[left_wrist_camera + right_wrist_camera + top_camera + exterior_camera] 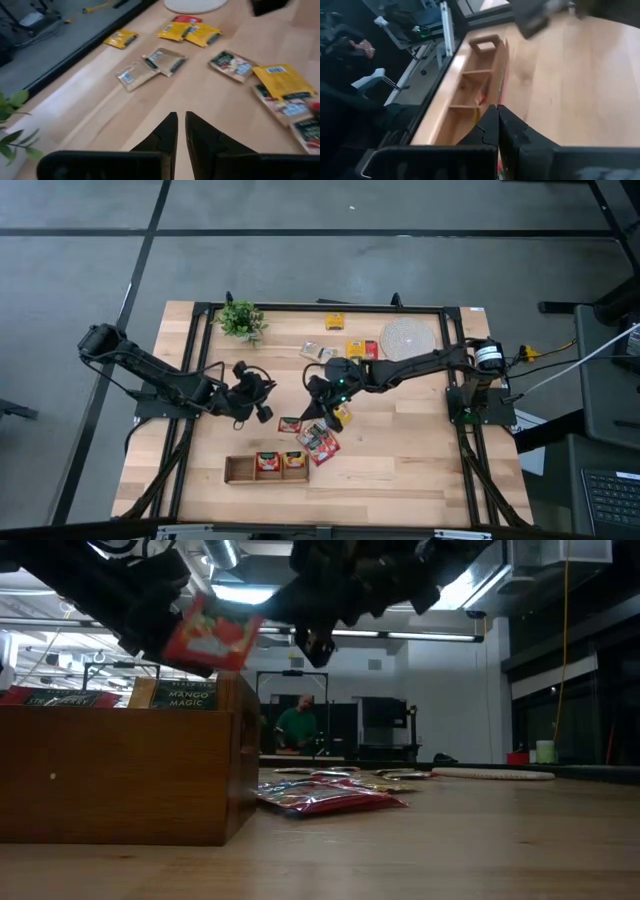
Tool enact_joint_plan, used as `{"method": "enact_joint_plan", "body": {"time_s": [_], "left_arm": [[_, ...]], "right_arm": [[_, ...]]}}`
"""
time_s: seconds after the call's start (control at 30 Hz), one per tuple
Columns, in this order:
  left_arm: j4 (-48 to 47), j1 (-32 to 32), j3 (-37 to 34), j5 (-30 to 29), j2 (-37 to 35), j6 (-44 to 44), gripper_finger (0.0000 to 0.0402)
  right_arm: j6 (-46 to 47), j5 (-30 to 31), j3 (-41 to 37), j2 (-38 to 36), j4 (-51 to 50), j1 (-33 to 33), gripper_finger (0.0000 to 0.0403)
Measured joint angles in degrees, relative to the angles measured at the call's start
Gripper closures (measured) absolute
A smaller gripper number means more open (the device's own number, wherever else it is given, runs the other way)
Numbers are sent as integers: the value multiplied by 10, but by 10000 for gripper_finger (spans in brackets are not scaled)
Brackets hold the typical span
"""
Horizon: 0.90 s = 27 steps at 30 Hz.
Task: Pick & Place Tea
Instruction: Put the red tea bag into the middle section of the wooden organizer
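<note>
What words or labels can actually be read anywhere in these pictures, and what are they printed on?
"MANGO MAGIC", under a smaller line, "BLACK TEA": on a sachet standing in the wooden tray, low view.
Red sachet in the air by the arms above the tray: pictures, no readable words.
Loose sachets on the table: print too small or blurred.
Nothing else carries readable text.

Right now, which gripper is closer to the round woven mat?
Right. The right gripper is toward the table's middle, nearer the round woven mat at the far edge. The left gripper sits farther off, beyond the right one.
</note>
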Motion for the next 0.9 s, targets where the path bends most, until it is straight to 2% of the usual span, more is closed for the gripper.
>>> {"method": "enact_joint_plan", "body": {"time_s": [0.4, 0.57, 0.73, 0.83, 0.9], "left_arm": [[2, 44, 0, 0, 0, -2, 368], [7, 46, 0, 24, -3, 10, 368], [62, 24, 0, 61, -46, 69, 368], [69, 16, 0, 70, -86, 64, 366], [71, 15, 0, 107, -109, 57, 359]], "right_arm": [[3, 72, 22, 0, -2, 46, 403], [2, 81, 26, 0, -5, 52, 403], [3, 97, 26, 0, -46, 50, 403], [0, 125, 26, 0, -67, 47, 403], [-6, 128, 26, 0, -74, 41, 403]]}}
